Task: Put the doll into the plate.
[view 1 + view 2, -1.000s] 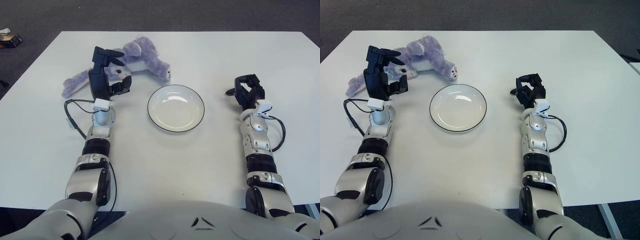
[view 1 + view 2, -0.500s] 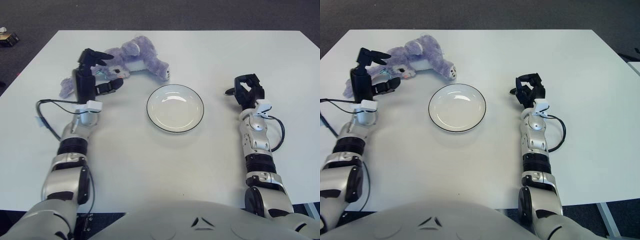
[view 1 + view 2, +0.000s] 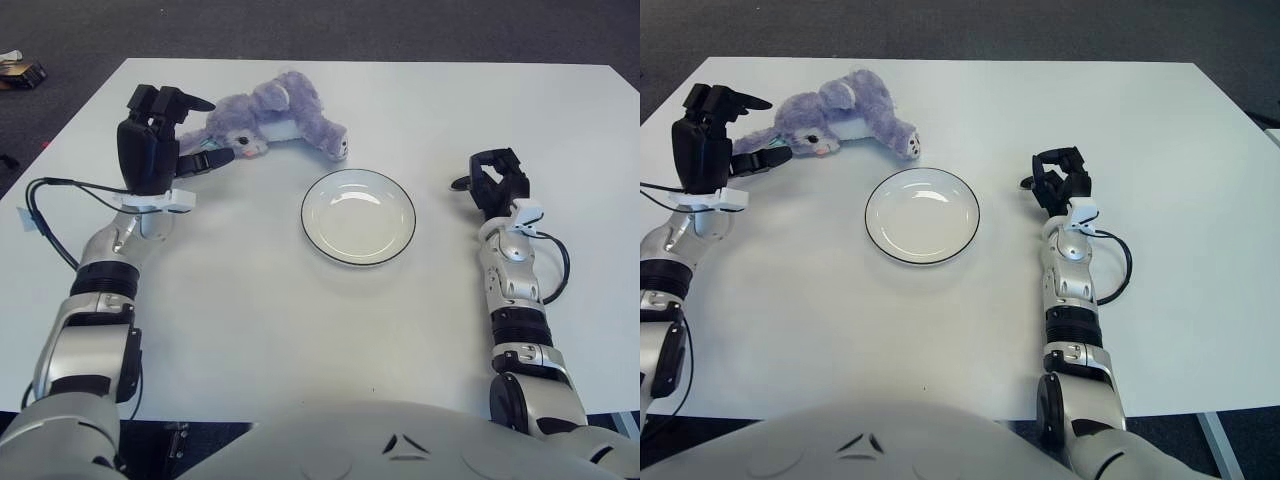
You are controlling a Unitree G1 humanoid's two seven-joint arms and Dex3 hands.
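The step in hand is, by my judgement, the reach for the doll: the left hand (image 3: 160, 140) stands raised near the table's (image 3: 300, 320) far left corner, just to the left of the plush rabbit (image 3: 262, 118), its fingers spread and holding nothing, one finger pointing toward the toy's head. To do this well, the hand should come in over the thick middle of the body rather than a thin limb or ear, since a soft toy taken by an extremity will dangle and swing and may drape over the rim when set down. The fingers should close around the bulk of the torso firmly enough to compress the stuffing, then lift it free of the table before carrying it toward the plate (image 3: 358, 216), which sits near the table's centre, just beside the toy's foot and nearer the robot. The release should be over the plate's middle so the limbs fall inside the dark rim. The rabbit itself is lavender-purple and fluffy, lying sprawled near the far edge, left of centre; its pale face is turned toward the left hand, and a leg stretches toward the plate, ending in a light foot pad. It looks limp and light. The right hand (image 3: 495, 180) shows at the right of the plate, fingers curled with nothing in them.
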